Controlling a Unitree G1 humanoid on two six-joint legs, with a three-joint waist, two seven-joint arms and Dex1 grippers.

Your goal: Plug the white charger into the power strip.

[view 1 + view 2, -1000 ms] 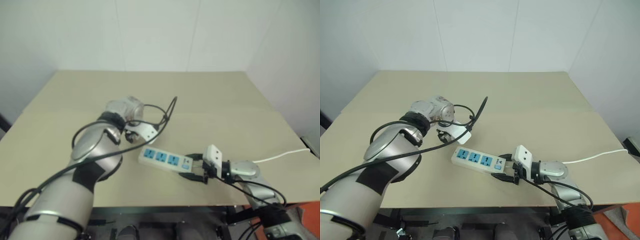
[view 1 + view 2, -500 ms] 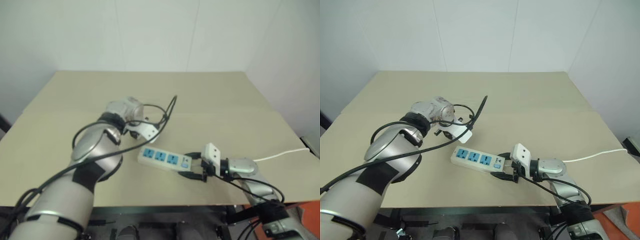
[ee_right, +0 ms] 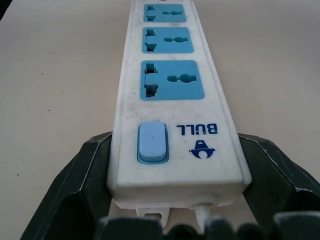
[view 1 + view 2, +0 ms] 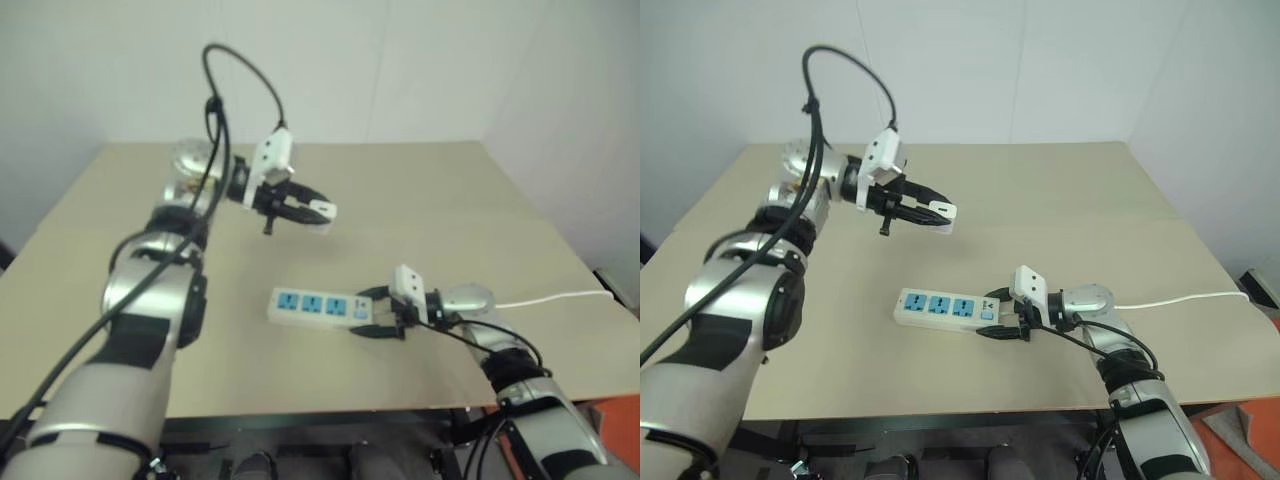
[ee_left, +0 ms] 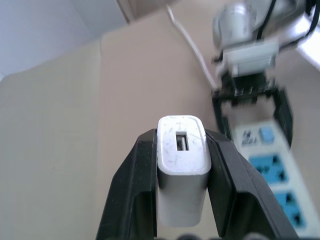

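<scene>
The white charger (image 5: 182,170) is pinched between my left gripper's two black fingers (image 5: 142,165), its USB port facing the wrist camera. My left gripper (image 4: 312,213), shut on the charger (image 4: 324,212), hangs well above the table, behind and to the left of the power strip (image 4: 312,304). The strip lies flat near the table's front edge, its three blue socket faces up. My right gripper (image 4: 366,312) is closed on its switch end, and in the right wrist view the fingers (image 3: 95,165) press both sides of the strip (image 3: 172,85).
The strip's thin white cord (image 4: 550,298) runs off to the right across the beige table (image 4: 450,220). White walls stand close behind and to the right. A black cable loops above my left arm (image 4: 235,70).
My left arm has swung up from the tabletop beside the strip, with the charger in its gripper, and turned its wrist. The right gripper and the strip shifted slightly. The camera view moved too.
</scene>
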